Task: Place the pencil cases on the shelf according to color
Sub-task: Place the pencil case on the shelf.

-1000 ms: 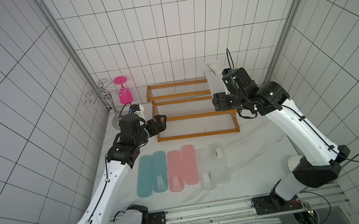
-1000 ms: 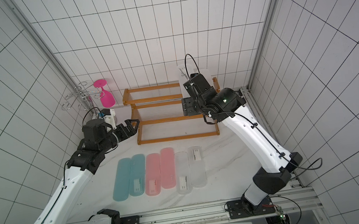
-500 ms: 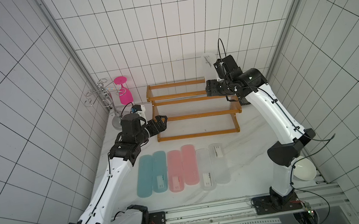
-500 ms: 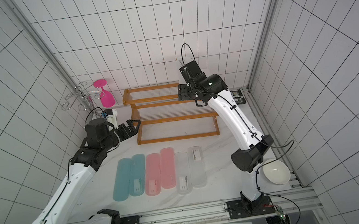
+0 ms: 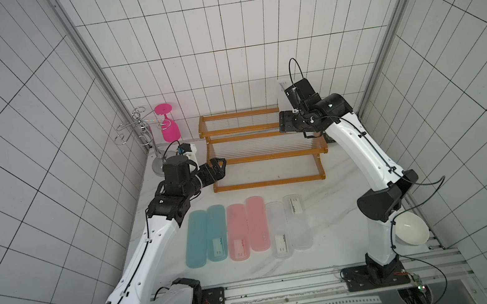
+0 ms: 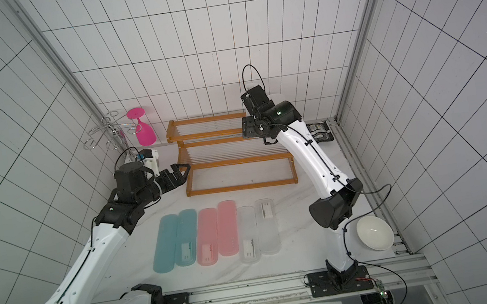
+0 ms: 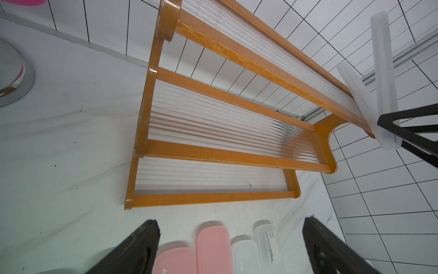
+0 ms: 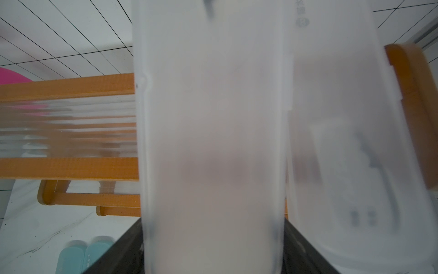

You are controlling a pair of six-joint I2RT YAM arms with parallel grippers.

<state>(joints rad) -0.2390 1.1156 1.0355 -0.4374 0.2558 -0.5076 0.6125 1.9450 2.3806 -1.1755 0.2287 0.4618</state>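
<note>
The shelf [image 5: 265, 156] stands at the back of the table. At the right end of its top tier my right gripper [image 5: 286, 122] is opening around a clear-white pencil case [image 8: 213, 118] that stands upright against the wall [image 5: 282, 86]. A second clear-white case [image 8: 343, 142] leans right beside it; both show in the left wrist view [image 7: 358, 95]. Six pencil cases lie in a row on the table: two teal [image 5: 198, 238], two pink [image 5: 257, 222], two clear-white [image 5: 297, 221]. My left gripper [image 5: 219, 166] hangs open and empty by the shelf's left end.
A silver wire stand with a pink glass [image 5: 168, 126] hung on it stands at the back left. A white bowl [image 5: 411, 232] sits at the front right beside the right arm's base. A black object [image 6: 319, 131] lies by the right wall.
My right gripper has carried the clear-white case back toward the wall, to the right end of the top tier, and the arm has stretched out. The left arm has hardly moved.
</note>
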